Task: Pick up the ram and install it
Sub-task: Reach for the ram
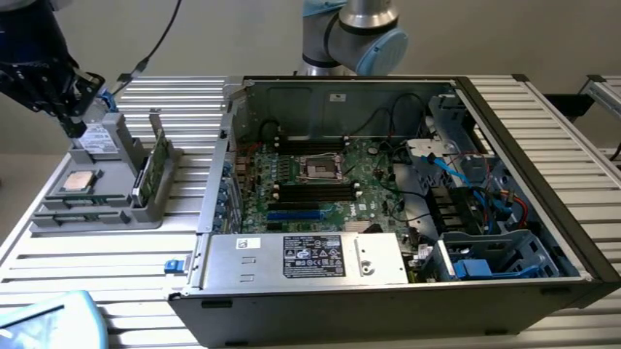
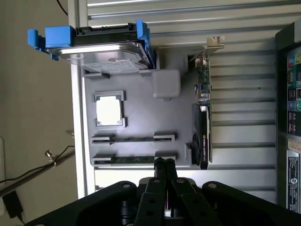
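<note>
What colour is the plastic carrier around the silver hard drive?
Blue plastic carrier, clearest in the wrist view.

We see a plain pale wall [image 1: 223, 36] behind a table [image 1: 97, 269] of ribbed aluminium slats, under soft, even light. Past the table's edge we look down on a beige floor [image 2: 33, 94], crossed by a thin dark cable [image 2: 26, 174].

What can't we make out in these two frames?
- Ram: wrist view, edge-on in the tray; chips and label hidden.
- Fingers: wrist view, tips overlap the ram's end; above it, but how far, cannot tell.
- Board slots: exterior view, too small to read the latch positions.
- Case: exterior view, near side cut off by the lower edge.
</note>
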Tool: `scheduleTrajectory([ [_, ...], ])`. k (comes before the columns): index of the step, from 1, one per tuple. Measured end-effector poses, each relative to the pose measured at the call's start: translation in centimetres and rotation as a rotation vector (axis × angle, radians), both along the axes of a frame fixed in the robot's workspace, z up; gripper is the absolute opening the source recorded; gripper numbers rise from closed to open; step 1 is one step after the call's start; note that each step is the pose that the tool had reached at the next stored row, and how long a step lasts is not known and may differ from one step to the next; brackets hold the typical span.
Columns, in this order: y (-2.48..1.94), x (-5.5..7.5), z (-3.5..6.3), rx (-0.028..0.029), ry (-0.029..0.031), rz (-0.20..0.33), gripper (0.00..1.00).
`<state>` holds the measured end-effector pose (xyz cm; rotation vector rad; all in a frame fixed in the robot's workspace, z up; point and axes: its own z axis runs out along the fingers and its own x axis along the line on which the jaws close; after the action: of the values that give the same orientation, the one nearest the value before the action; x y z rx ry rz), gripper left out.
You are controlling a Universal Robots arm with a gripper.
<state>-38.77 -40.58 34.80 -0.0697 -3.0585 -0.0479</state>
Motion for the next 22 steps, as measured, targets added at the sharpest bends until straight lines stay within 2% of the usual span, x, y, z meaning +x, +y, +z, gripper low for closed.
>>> scheduleTrajectory([
  [9,-0.36,-0.7,-0.47,-0.0017,0.0075,0.010,0.10],
  [18,-0.92,-1.2,-1.02,-0.0021,0.0206,0.021,0.10],
  [22,-0.94,-1.3,-1.05,-0.0037,0.0211,0.021,0.10],
])
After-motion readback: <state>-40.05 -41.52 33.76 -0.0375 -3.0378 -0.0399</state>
